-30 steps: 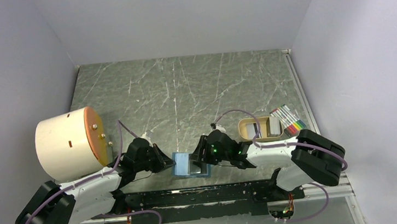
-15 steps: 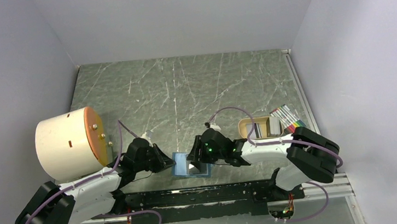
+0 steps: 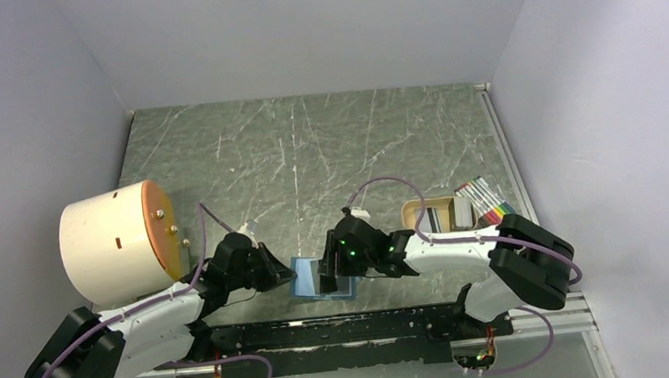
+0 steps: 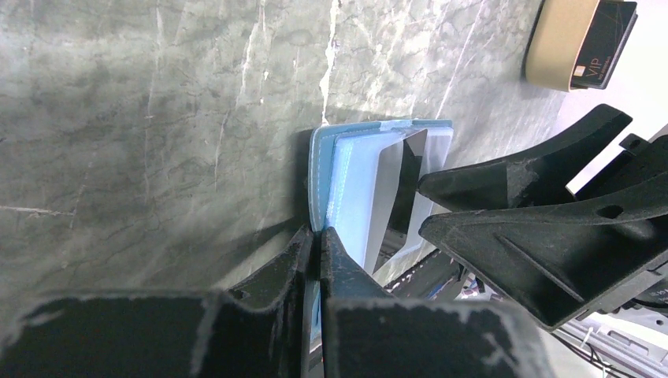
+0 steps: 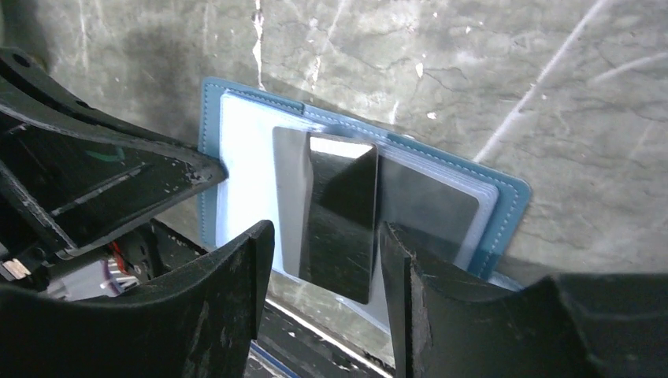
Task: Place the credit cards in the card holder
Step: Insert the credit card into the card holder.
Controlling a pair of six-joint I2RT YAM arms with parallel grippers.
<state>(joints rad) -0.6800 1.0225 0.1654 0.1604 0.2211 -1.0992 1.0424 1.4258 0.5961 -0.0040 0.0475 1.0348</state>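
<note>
Left jaws are clamped shut on the holder's (image 5: 510, 197) edge, down on the desk (image 5: 473, 63). Right jaws are apart, straddling a dark card (image 5: 339, 220) lying on it.

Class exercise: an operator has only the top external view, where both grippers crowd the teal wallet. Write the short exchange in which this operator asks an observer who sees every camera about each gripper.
Operator: Is the left gripper really gripping the card holder?
Observer: Yes. In the left wrist view its jaws are shut on the holder's teal edge.
Operator: And what is at the right gripper?
Observer: The right wrist view shows a dark glossy card between its open jaws, over the holder's clear sleeves. I cannot tell whether it is tucked in.
</note>
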